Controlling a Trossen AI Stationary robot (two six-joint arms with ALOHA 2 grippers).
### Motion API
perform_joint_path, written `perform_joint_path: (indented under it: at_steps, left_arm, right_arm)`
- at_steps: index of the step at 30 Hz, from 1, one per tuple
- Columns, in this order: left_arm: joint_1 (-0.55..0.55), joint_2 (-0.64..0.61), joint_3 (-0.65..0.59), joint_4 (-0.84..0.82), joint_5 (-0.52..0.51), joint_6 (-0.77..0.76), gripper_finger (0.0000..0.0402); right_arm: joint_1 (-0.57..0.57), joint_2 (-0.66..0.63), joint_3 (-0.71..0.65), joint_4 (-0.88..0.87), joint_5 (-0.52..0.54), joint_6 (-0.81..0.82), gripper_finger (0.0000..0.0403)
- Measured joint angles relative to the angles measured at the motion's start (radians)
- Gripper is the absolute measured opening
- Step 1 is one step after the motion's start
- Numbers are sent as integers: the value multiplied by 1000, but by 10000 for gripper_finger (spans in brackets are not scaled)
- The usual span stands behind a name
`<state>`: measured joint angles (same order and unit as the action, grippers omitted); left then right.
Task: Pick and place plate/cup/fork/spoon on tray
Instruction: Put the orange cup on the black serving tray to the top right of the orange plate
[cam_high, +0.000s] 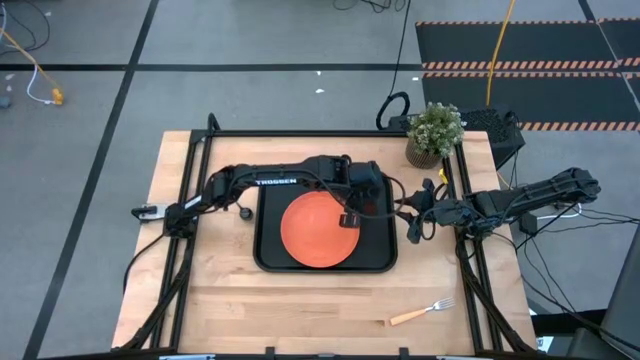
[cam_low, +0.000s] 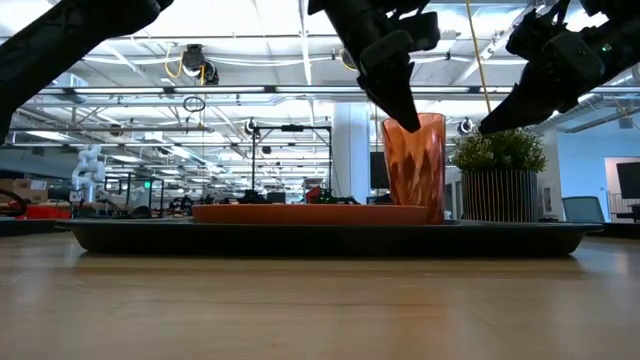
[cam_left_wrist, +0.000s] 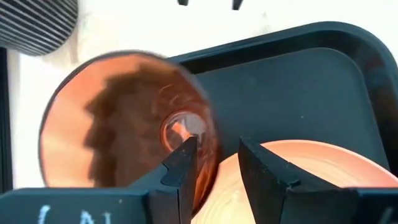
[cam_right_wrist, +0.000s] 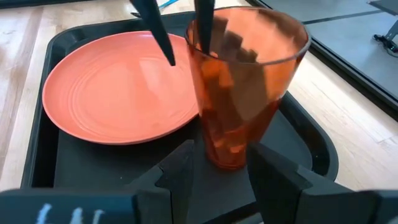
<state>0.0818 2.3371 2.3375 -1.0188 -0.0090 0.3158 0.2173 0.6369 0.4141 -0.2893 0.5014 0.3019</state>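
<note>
Straddling the rim of the cup (cam_right_wrist: 239, 87), the left gripper (cam_left_wrist: 214, 165) has its fingers (cam_right_wrist: 158, 34) slightly apart, one inside the cup and one outside, so the grip looks loosened rather than clamped. The cup stands upright on the tray (cam_high: 268, 225) at the right of the plate (cam_high: 318, 230), just beside its edge; from the low view I cannot tell whether its base sits partly on the plate's lip. The main risk is the lift-out: if the inner finger drags on the wall while rising, it could tip the tall, narrow cup, which would roll over the plate or off the tray. A base perched on the plate's edge would make that more likely.

The right gripper (cam_right_wrist: 221, 165) waits at the centre-right of the high view, fingers apart, pointing at the cup from close by; any forward move could knock it.

The fork (cam_high: 422, 312) lies on the counter (cam_high: 220, 300) at lower right, well apart from the tray. The spoon is not clearly visible.
</note>
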Motion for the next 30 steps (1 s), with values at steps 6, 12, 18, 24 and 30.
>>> perform_joint_path:
  at_steps: [6,12,18,24,30]
  left_arm:
    - [1,-8,0,-9,-47,-4,120]
    - [1,-15,2,-4,-53,-4,120]
    - [-3,-15,11,20,-97,11,120]
    - [-19,-54,11,77,-112,57,120]
    - [-40,-133,11,138,-159,68,120]
  right_arm:
    - [0,0,0,0,0,0,139]
    - [0,0,0,0,0,0,139]
    - [0,0,0,0,0,0,139]
    - [0,0,0,0,1,-8,139]
    - [0,0,-33,46,1,-14,139]
